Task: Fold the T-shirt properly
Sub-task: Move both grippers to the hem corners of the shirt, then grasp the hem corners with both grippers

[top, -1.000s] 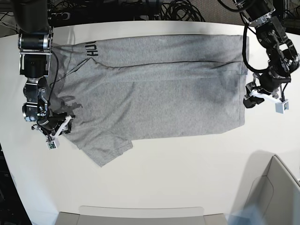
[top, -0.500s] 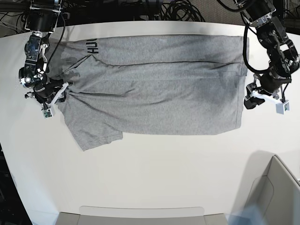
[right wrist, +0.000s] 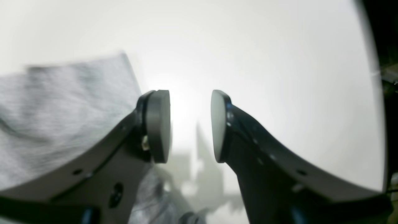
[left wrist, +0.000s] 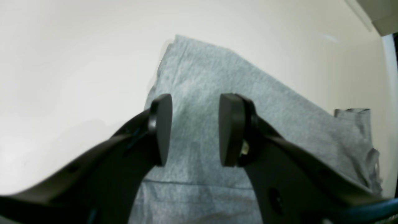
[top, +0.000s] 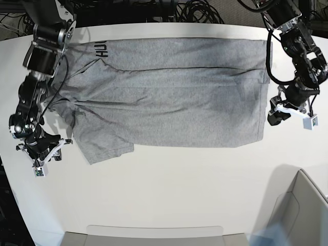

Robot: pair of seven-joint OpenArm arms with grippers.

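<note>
T-shirt (top: pixel 169 92) spread flat on bench (top: pixel 169 195), between both end effectors. Left end effector (left wrist: pixel 195 129) parted, empty, over hem corner. Right end effector (right wrist: pixel 190 126) parted, empty, beside sleeve. Cloth judged light, limp, easily wrinkled; best pinched at hem corner and sleeve edge.

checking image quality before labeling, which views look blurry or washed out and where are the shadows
Right wrist view: T-shirt smeared with blur, table washed out, gripper shadow below the right gripper. Left wrist view: sharper cloth, left gripper fingers softly out of focus, edges bowed. Base view: evenly lit and sharp, soft shadow at lower right.
</note>
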